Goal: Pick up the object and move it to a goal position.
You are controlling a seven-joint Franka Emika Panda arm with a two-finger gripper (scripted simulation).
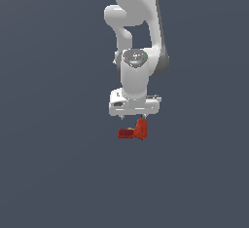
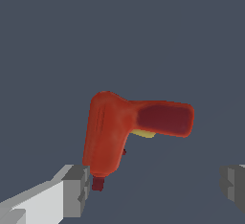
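The object (image 1: 133, 131) is a small L-shaped red-orange toy drill with a darker red stub on one arm. In the exterior view it lies directly under my white gripper (image 1: 133, 118). The wrist view shows the object (image 2: 119, 132) between the two grey fingertips, much closer to one fingertip (image 2: 76, 189) but still below it, not touching it. The other fingertip (image 2: 234, 185) stands far off with a wide gap. My gripper (image 2: 155, 187) is open and is not clamped on the object.
A plain dark grey-blue surface fills both views. The white arm (image 1: 138, 37) rises above the gripper in the exterior view. No other objects or goal marker show.
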